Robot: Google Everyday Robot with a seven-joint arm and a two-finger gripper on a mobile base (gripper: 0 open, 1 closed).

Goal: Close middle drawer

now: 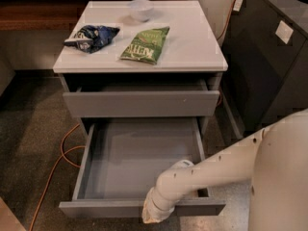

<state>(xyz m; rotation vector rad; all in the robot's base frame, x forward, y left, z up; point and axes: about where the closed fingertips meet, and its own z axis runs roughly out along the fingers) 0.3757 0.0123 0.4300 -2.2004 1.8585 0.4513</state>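
The middle drawer [139, 153] is pulled far out of the grey cabinet; its wide shallow tray is empty. Its flat front panel [96, 209] runs along the bottom of the view. My white arm comes in from the right and bends down over the drawer's front right part. The gripper [153, 215] sits at the arm's end, against the outer face of the front panel, right of its middle. The drawer above [139, 103] stands slightly out, with a small pale speck on its front.
The white cabinet top [192, 42] holds a dark blue chip bag [91, 36], a green chip bag [146, 44] and a small white bowl [141, 8]. An orange cable [55, 165] lies on the floor at left. A dark cabinet [269, 57] stands at right.
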